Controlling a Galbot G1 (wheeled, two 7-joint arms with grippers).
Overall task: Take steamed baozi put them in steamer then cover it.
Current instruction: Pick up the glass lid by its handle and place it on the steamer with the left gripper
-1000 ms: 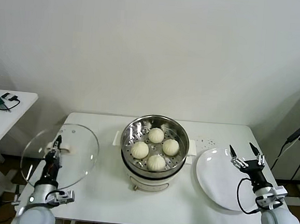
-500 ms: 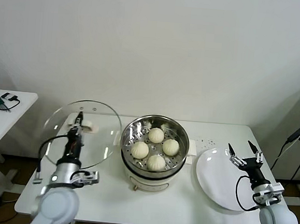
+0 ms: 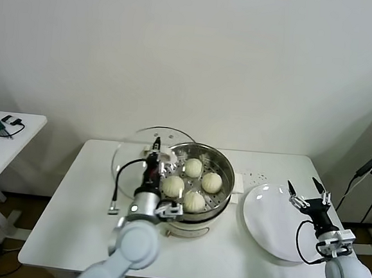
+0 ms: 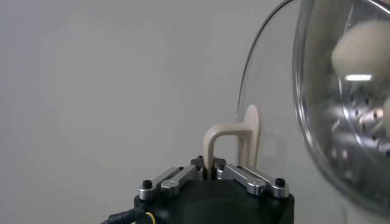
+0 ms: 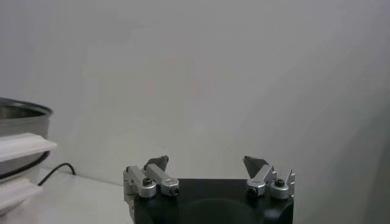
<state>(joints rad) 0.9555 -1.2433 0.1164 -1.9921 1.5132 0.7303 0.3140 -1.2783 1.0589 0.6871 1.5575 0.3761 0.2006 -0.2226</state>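
Note:
Several cream-white baozi (image 3: 193, 168) lie in the shiny steel steamer (image 3: 225, 171) at the middle of the table. My left gripper (image 3: 154, 156) is shut on the white handle (image 3: 159, 152) of the glass cover (image 3: 129, 163). It holds the cover roughly level above the steamer's left rim. In the left wrist view the jaws pinch the cream handle (image 4: 220, 141), and a baozi (image 4: 364, 52) shows through the glass cover (image 4: 314, 103). My right gripper (image 3: 309, 192) stands open and empty over the white plate (image 3: 269, 223); the same gripper (image 5: 207, 165) holds nothing in its wrist view.
The steamer (image 5: 15, 119) sits on a white pot base with a side handle (image 5: 21, 149). A black cable (image 3: 115, 188) hangs from my left arm. A side table (image 3: 26, 126) with small items stands at far left. The plate reaches near the table's right front edge.
My left gripper has carried the cover from over the table's left end rightward to the steamer's left rim, keeping it roughly level. The right gripper has hardly moved.

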